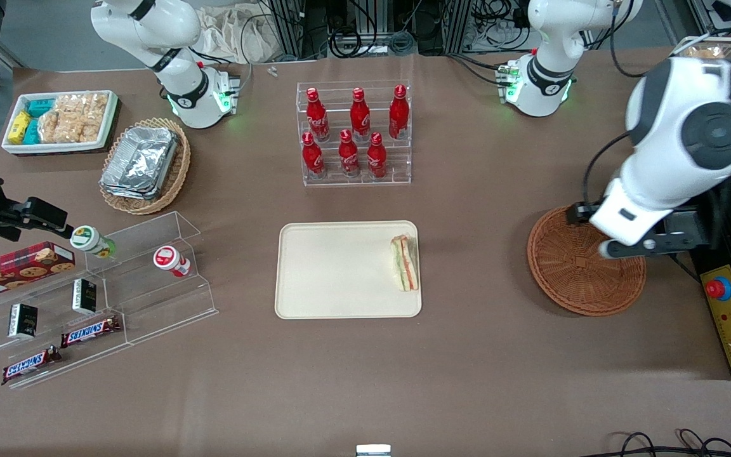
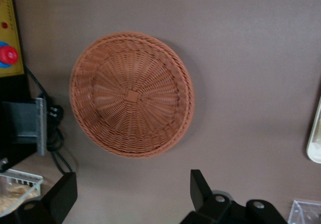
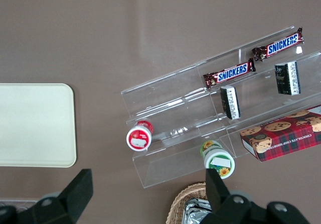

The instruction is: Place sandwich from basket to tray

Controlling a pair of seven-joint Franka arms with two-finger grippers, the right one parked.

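The sandwich (image 1: 405,263), a pale wedge with green and orange-red layers, is seen at the centre of the front view, lying on the cream tray (image 1: 334,273) (by its edge nearest the working arm). The pincer (image 2: 133,196) is held released above the bare wicker basket (image 1: 584,263). A brown table (image 1: 480,355) carries everything.

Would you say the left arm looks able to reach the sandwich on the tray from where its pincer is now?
Probably yes. The pincer hangs open above the empty basket, and the sandwich lies on the tray at the edge nearest the basket. Only bare table separates them, and nothing covers the sandwich.
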